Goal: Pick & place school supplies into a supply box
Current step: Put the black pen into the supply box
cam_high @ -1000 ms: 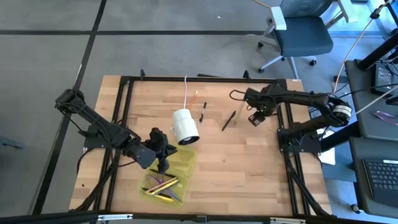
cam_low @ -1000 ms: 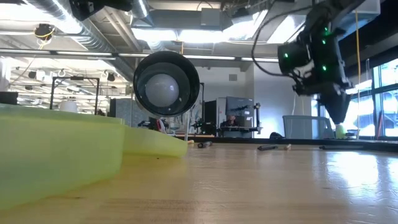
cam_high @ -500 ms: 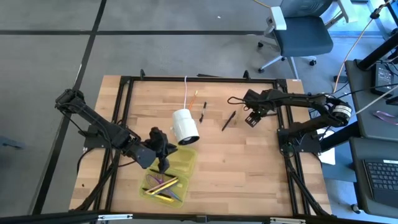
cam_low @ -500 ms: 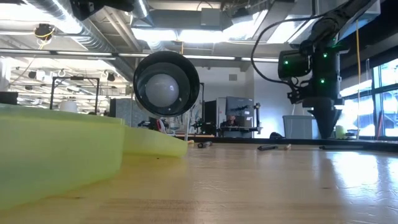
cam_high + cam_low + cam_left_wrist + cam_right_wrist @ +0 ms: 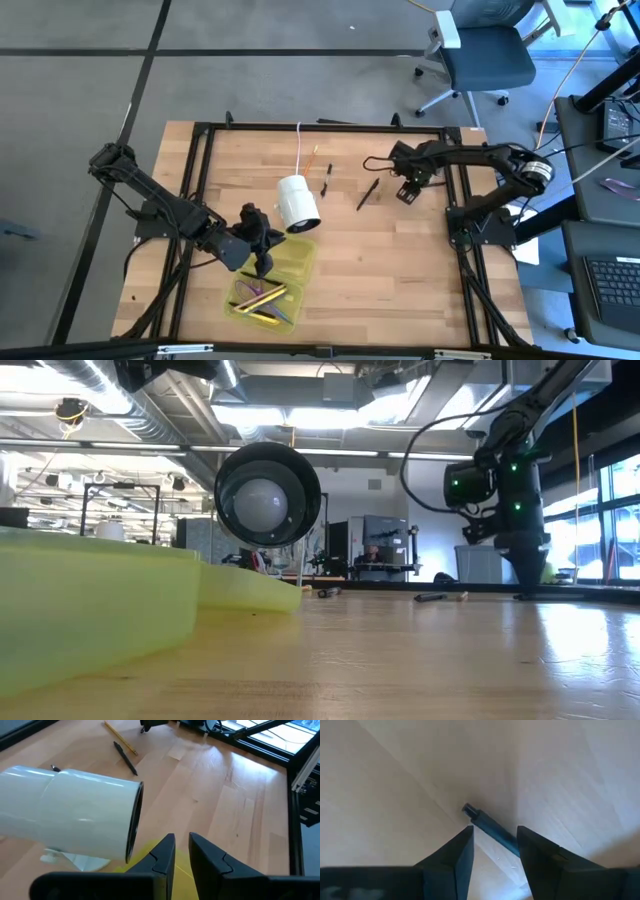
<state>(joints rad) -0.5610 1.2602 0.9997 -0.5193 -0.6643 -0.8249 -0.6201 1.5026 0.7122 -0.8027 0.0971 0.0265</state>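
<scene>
Yellow-green supply box [image 5: 268, 283] lies open near the worktop's [image 5: 400, 260] front edge, pens inside. Right gripper [image 5: 492, 851], fingers parted, straddles a dark pen [image 5: 492, 830] without gripping. Left gripper [image 5: 181, 851], fingers slightly apart and empty, hangs over the box.

Yellow-green box [image 5: 268, 290], white cyl. [image 5: 297, 203], blk pen [image 5: 368, 193], wood table [image 5: 400, 260].

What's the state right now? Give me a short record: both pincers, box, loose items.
right pincer: open, low over the table's far right side, fingers either side of a dark pen, not closed on it
left pincer: narrow gap, nothing between, above the supply box
box contents: several pens and purple-handled scissors
loose on table: black pen, small black piece, orange pencil
other: white cylinder beside the box
</scene>
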